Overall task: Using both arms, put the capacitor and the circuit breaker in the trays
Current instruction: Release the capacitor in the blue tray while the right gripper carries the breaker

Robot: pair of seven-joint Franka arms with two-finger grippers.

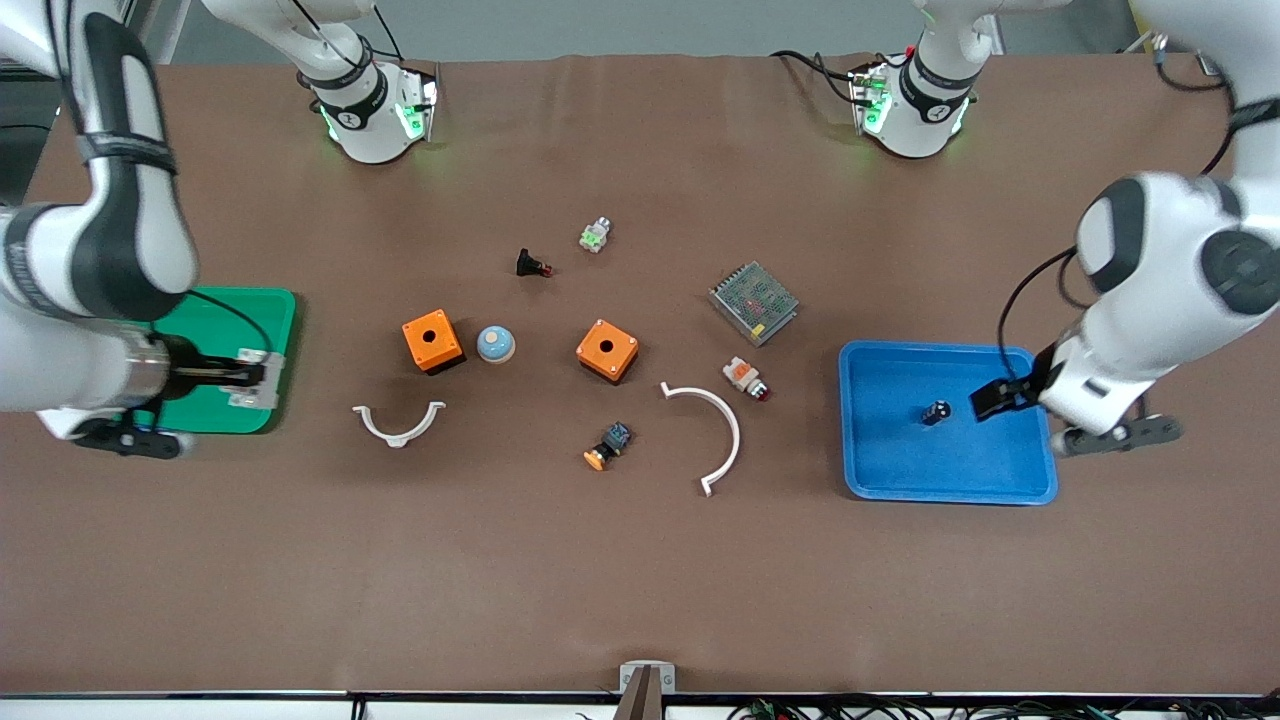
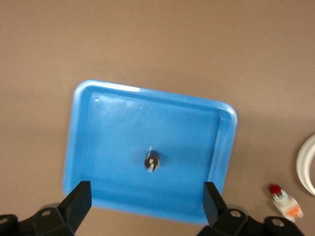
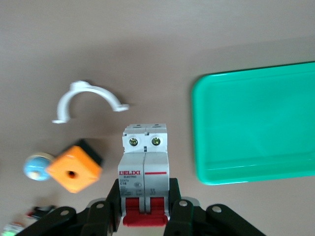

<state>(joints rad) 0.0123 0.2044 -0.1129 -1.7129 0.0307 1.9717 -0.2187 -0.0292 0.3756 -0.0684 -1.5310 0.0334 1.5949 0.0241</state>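
The capacitor (image 1: pixel 936 412), a tiny black cylinder, lies in the blue tray (image 1: pixel 945 348) at the left arm's end of the table. My left gripper (image 1: pixel 995 400) is open and empty above that tray, beside the capacitor. The left wrist view shows the capacitor (image 2: pixel 152 161) in the tray (image 2: pixel 147 91), apart from the spread fingers of the left gripper (image 2: pixel 146 204). My right gripper (image 1: pixel 255 380) is shut on the circuit breaker (image 3: pixel 144 162), a white-grey block with red toggles. It holds the breaker in the air at the edge of the green tray (image 1: pixel 240 300), which also shows in the right wrist view (image 3: pixel 256 123).
In the middle of the table lie two orange boxes (image 1: pixel 432 340) (image 1: pixel 607 350), a blue dome (image 1: pixel 495 344), two white curved clamps (image 1: pixel 398 422) (image 1: pixel 715 430), a mesh-topped power supply (image 1: pixel 753 302), a white-orange push-button (image 1: pixel 746 377) and a black push-button (image 1: pixel 532 265).
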